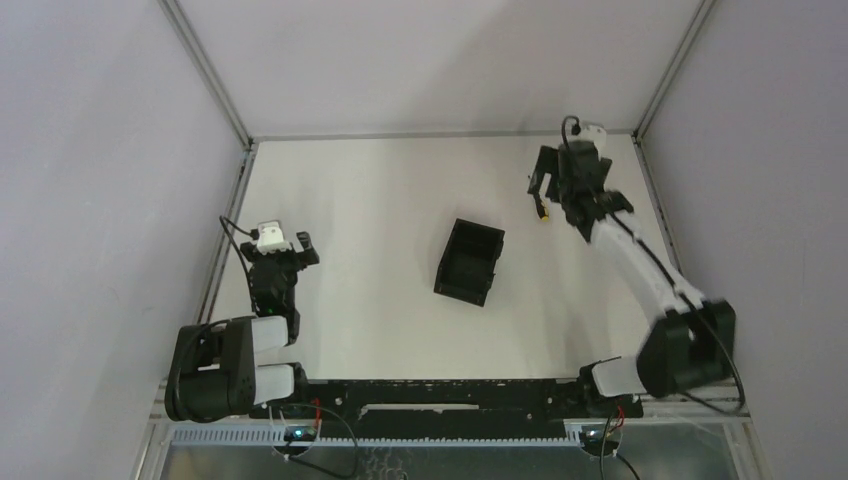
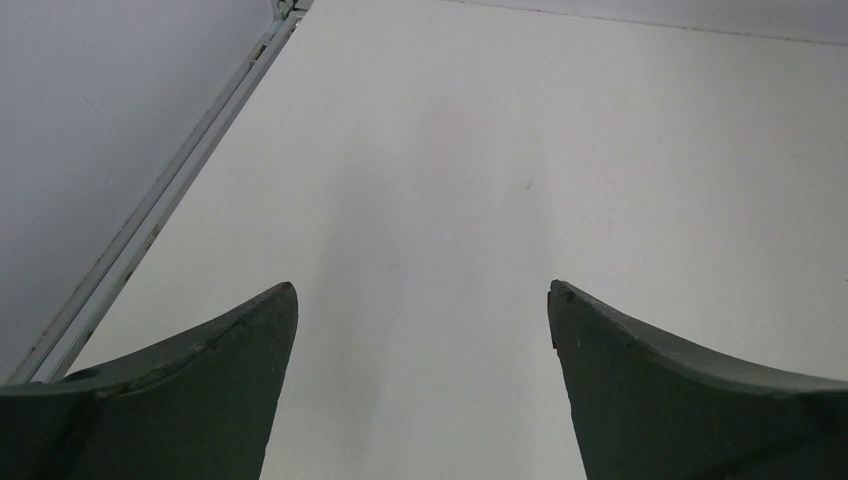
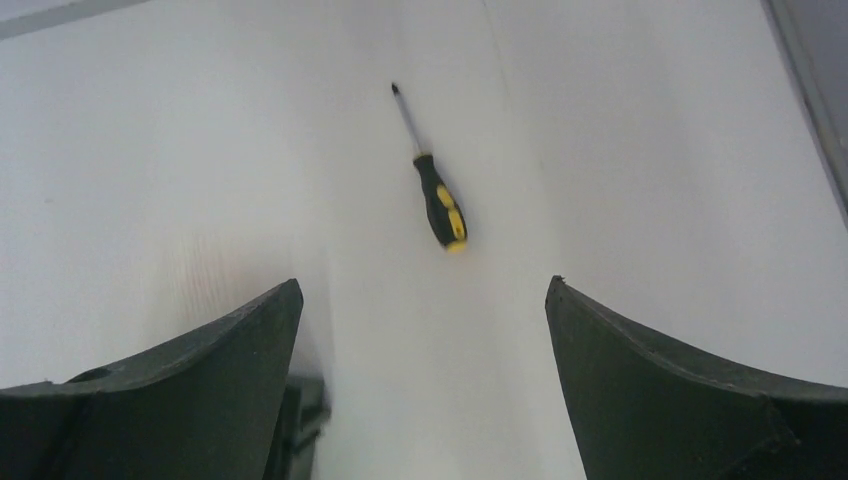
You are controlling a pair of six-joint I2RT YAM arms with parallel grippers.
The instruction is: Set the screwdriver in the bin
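Note:
The screwdriver (image 3: 437,195), with a yellow-and-black handle and a thin shaft, lies flat on the white table a little ahead of my right gripper (image 3: 423,290). Its tip points away from the gripper. The right gripper is open and empty above the table. In the top view the right gripper (image 1: 541,188) hangs over the far right of the table, and only the screwdriver's yellow handle end (image 1: 543,214) shows under it. The black bin (image 1: 468,262) stands open and empty in the table's middle, left of the screwdriver. My left gripper (image 1: 292,250) (image 2: 423,290) is open and empty at the left.
A dark corner of the bin (image 3: 303,420) shows beside my right gripper's left finger. Metal frame rails (image 1: 232,190) run along the table's left, back and right sides, with grey walls behind them.

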